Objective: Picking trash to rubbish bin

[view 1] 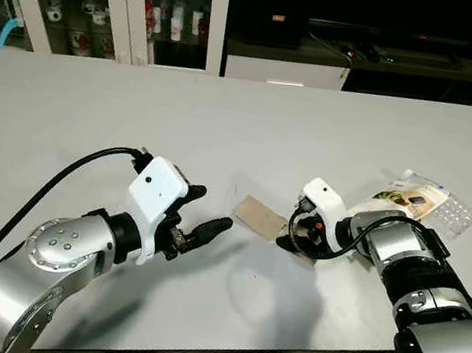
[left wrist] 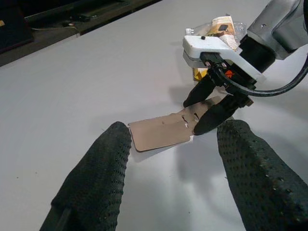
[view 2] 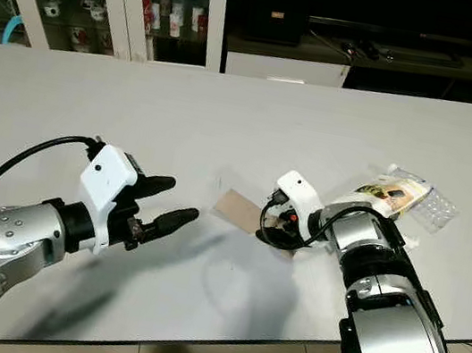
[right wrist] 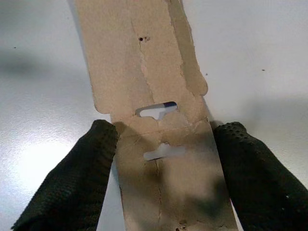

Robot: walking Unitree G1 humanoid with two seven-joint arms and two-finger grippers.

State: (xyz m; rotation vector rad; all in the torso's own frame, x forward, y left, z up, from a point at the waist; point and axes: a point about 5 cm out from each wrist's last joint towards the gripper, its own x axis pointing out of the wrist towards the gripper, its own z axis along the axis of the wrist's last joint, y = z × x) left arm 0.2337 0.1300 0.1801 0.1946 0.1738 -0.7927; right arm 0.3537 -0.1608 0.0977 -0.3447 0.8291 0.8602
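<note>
Step in hand: the flat brown cardboard piece (view 1: 263,217) is being taken up from the white table (view 1: 229,112) by the right gripper (right wrist: 161,159).
How it is best done: the fingers should be closed squarely across the card's narrow width, near the middle, where the hanger slots are, and the card lifted level so that it is not bent or slid out (a thin sheet lying flat offers little edge to catch).
Right fingers: spread to either side of the card, each black pad (right wrist: 79,178) just at an edge; a firm pinch is not yet shown.
Left gripper (view 1: 203,212): held off the table, pointed toward the card, fingers wide apart and nothing held.
Other trash: a clear plastic packet (view 1: 422,200) is lying beyond the right arm, apart from the card.
</note>
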